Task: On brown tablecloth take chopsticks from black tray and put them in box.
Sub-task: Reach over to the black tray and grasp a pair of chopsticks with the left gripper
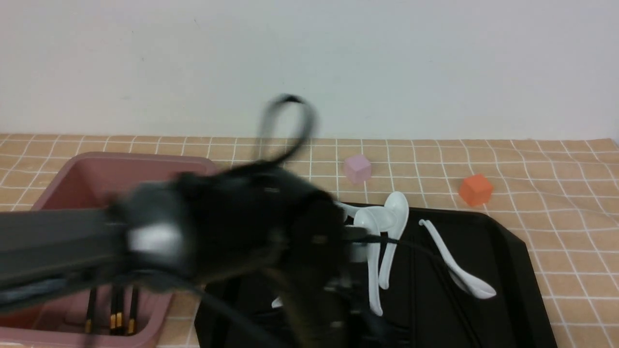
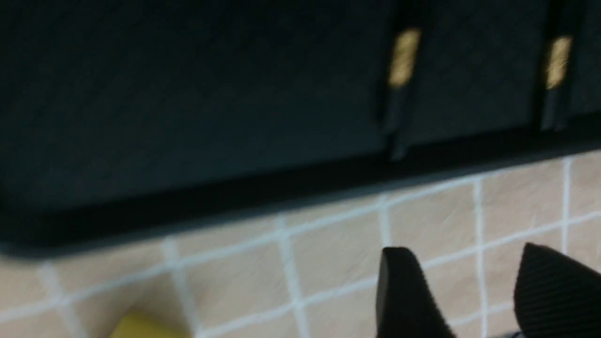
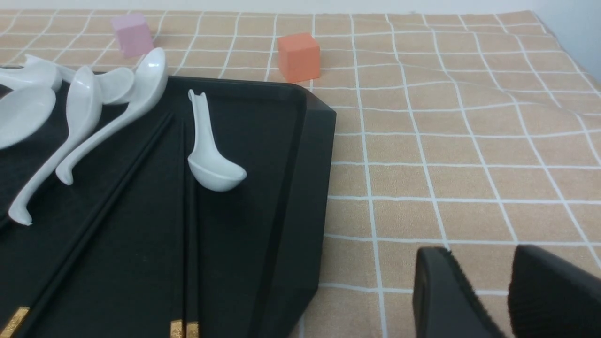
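The black tray (image 1: 503, 270) lies on the brown tablecloth (image 1: 556, 193). It holds several white spoons (image 1: 387, 227) and black chopsticks with gold bands (image 3: 185, 211). Two of those chopsticks show in the left wrist view (image 2: 404, 61). The pink box (image 1: 96, 162) stands at the left, with chopsticks (image 1: 117, 316) leaning inside it. My left arm (image 1: 217, 227) is blurred and reaches across the box to the tray's left part. The left gripper (image 2: 462, 249) is open and empty over the cloth beside the tray rim (image 2: 281, 188). The right gripper (image 3: 479, 251) is open and empty over the cloth beside the tray (image 3: 300, 188).
A small pink cube (image 1: 358, 169) and an orange cube (image 1: 476, 189) sit on the cloth behind the tray. A yellow object (image 2: 141, 326) shows at the edge of the left wrist view. A white wall stands behind the table.
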### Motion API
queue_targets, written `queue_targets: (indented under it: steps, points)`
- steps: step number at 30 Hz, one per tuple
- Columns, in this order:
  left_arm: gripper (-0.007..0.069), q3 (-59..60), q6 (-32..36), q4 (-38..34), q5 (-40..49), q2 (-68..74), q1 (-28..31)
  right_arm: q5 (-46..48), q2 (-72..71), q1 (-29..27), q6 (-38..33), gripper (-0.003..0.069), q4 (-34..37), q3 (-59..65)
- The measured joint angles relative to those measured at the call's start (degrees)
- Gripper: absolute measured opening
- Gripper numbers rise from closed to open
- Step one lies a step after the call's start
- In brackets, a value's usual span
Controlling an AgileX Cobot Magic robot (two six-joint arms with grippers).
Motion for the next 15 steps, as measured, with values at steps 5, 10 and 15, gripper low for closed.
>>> queue_targets:
  steps: [5,10,15]
  points:
    - [0.0371,-4.8,0.1,2.0,0.0,7.3,-0.3,0.0,0.0,0.0,0.0,0.024,0.0,0.0]
    - [0.0368,-5.8,0.1,6.7,-2.2,11.4,-0.3,0.0,0.0,0.0,0.0,0.024,0.0,0.0]
    - [0.0347,-5.9,0.1,10.0,-3.2,13.8,-0.3,0.0,0.0,0.0,0.0,0.024,0.0,0.0]
